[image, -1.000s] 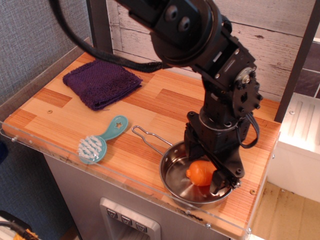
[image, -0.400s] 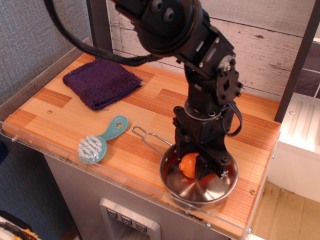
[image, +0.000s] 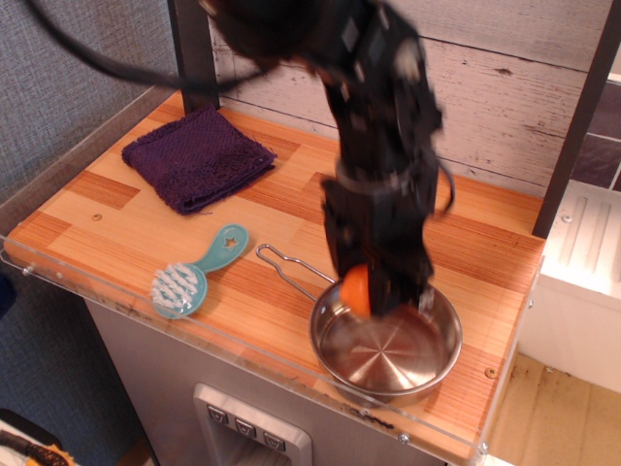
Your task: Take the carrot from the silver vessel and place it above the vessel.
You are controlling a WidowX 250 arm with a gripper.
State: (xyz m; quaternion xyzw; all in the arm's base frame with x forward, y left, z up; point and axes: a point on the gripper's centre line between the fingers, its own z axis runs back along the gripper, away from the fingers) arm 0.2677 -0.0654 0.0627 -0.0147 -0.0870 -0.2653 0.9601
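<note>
Carrot lifted clear of the pan, placement not yet done.

You had the gripper (image: 374,291) closed on the carrot (image: 355,289), holding it just over the far-left rim of the silver vessel (image: 388,381), whose bowl lay bare. What was left, I judged, was carrying it to the wood behind the pan and releasing. The carrot showed as a small, smooth orange lump, half hidden by the blurred black fingers.

A striped light-and-reddish wooden tabletop (image: 291,209) edged in clear acrylic is seen. On it are laid a folded purple knitted cloth (image: 197,158), a teal white-bristled brush (image: 197,271) and a shiny round steel pan (image: 386,347).
</note>
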